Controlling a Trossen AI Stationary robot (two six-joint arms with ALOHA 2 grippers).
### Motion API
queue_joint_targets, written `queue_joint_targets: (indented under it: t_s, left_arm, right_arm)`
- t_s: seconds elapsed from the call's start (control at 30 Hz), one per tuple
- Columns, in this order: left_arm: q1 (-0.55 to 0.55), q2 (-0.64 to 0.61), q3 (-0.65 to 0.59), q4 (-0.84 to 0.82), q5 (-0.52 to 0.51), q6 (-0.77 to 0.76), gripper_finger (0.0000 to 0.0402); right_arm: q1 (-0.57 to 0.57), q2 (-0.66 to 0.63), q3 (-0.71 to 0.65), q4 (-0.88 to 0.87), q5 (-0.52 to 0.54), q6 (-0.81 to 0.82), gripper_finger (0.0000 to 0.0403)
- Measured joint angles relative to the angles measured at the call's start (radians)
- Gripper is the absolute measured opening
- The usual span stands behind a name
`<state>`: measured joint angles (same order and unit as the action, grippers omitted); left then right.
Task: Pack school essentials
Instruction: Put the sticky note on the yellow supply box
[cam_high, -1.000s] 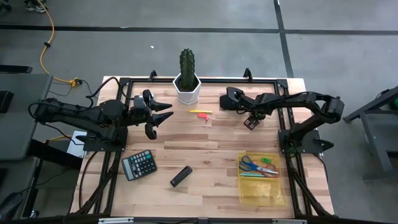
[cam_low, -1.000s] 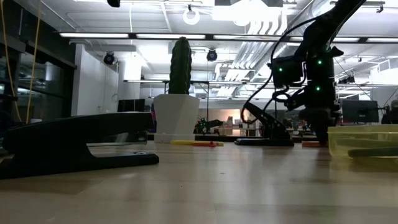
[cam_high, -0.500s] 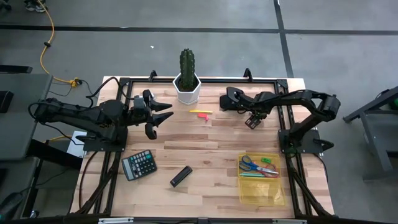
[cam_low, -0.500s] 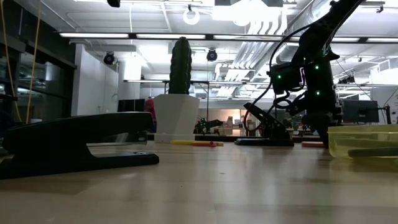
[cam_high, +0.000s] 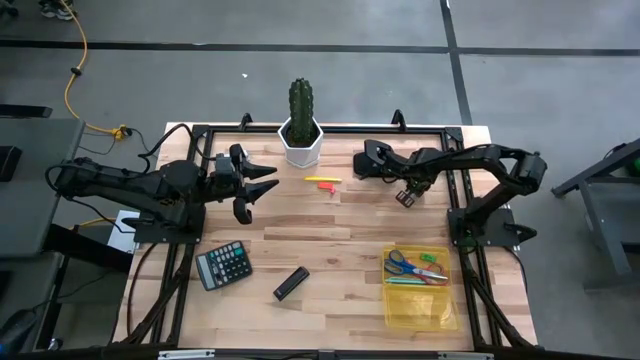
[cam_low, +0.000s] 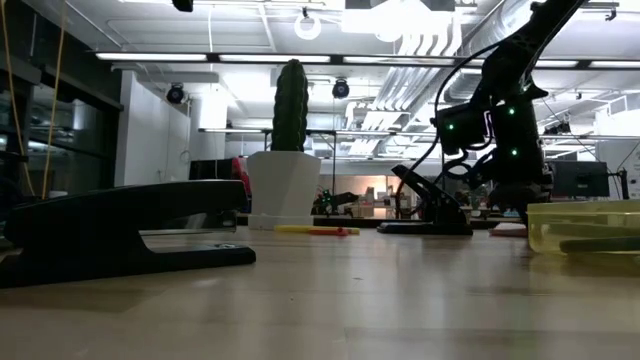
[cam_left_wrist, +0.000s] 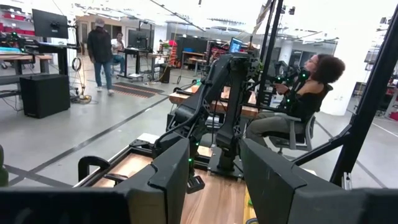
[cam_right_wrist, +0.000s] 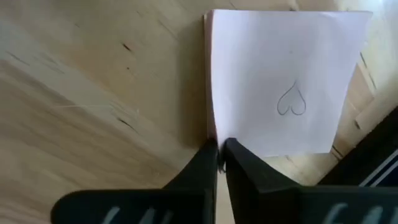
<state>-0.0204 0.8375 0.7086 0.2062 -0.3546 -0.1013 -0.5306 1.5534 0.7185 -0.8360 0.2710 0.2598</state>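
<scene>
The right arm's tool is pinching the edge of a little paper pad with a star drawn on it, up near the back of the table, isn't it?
Nearly. The right tool is shut on the edge of the pad toward the back of the table, but the drawing is a heart, not a star. The right wrist view shows it.

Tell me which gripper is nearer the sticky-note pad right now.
Right. The right gripper is down at the sticky-note pad, fingers shut at its edge, at the table's far right. The left gripper hovers open over the left side of the table, just left of the cactus pot.
</scene>
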Motion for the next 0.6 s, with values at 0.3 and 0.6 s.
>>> queue_joint_targets:
  t_s: [0.3, 0.6]
  left_arm:
    - [0.0, 0.0, 0.0, 0.0, 0.0, 0.0, 0.0136]
    - [0.0, 0.0, 0.0, 0.0, 0.0, 0.0, 0.0136]
  right_arm:
    - [0.0, -0.108, -0.002, 0.003, -0.049, -0.004, 0.0002]
    - [0.001, -0.369, 0.032, -0.092, -0.122, 0.03, 0.0001]
